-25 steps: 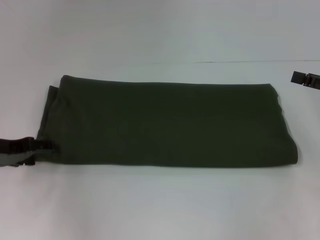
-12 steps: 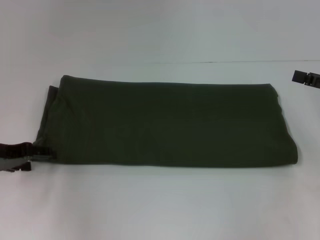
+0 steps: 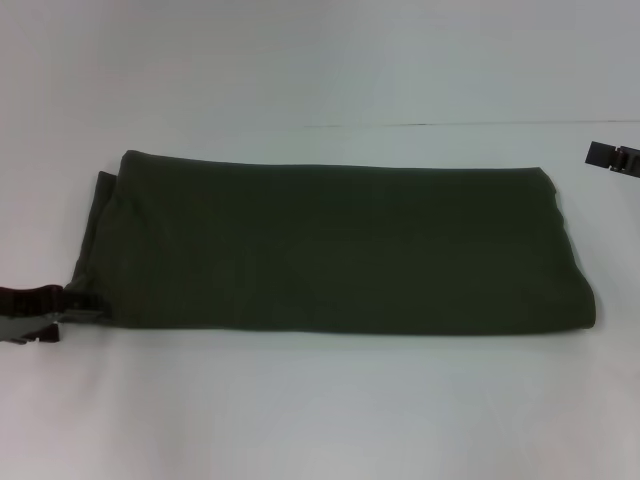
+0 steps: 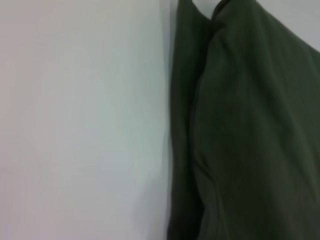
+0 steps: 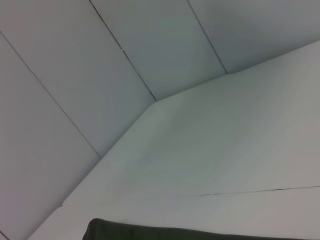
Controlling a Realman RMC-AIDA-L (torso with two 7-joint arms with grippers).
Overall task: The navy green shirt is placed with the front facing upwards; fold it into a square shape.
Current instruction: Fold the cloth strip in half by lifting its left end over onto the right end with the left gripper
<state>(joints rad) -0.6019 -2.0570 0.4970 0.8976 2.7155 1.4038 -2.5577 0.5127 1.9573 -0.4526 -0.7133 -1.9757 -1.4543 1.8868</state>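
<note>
The dark olive green shirt [image 3: 330, 245] lies on the white table, folded into a long rectangle with a plain green side up; no lettering shows. My left gripper [image 3: 72, 307] is at the shirt's near left corner, low on the table and touching the cloth edge. The left wrist view shows the layered shirt [image 4: 245, 130] edge beside bare table. My right gripper [image 3: 608, 156] hangs at the far right, off the shirt and well apart from it. In the right wrist view only a strip of the shirt [image 5: 150, 233] shows.
The white table [image 3: 320, 410] stretches in front of and behind the shirt. A seam line [image 3: 450, 124] crosses the tabletop behind it. Panelled walls [image 5: 100, 60] stand beyond the table.
The left gripper dropped a little lower and nearer at the shirt's corner between one second and half a second ago, then stayed still. The shirt and right gripper have not moved.
</note>
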